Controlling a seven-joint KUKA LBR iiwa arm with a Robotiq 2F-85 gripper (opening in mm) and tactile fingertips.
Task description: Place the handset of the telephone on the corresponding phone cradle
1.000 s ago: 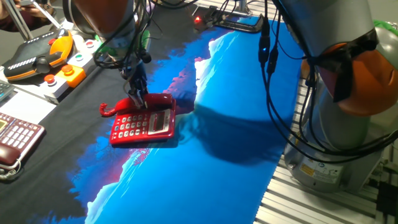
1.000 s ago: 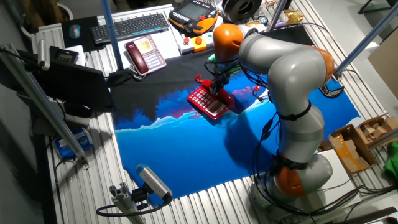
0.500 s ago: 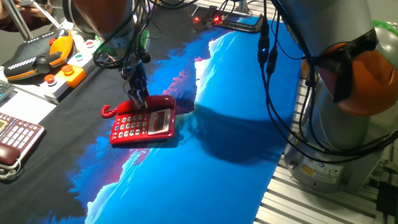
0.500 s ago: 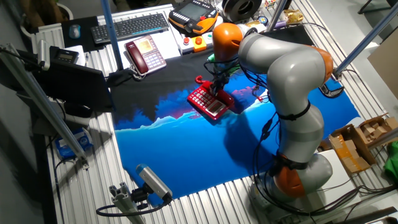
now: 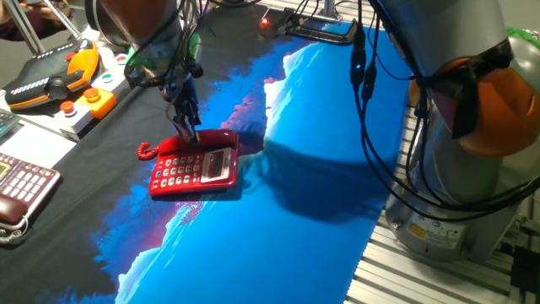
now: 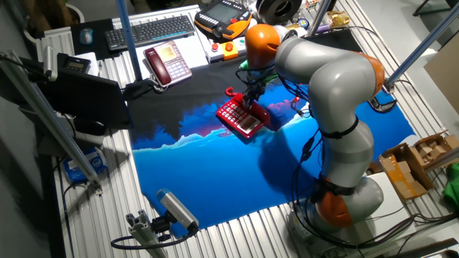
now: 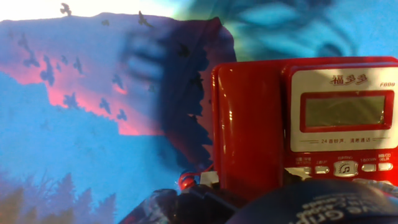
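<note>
While the arm reaches over the tabletop, the telephone sits on the blue printed mat. Handset lies along the phone cradle at the far edge. Pincer is directly above the handset; it is spread, not pinching.

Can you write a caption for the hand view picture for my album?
Looking down from the robot's hand at the red telephone with its grey display, on a blue mountain-picture mat.
</note>
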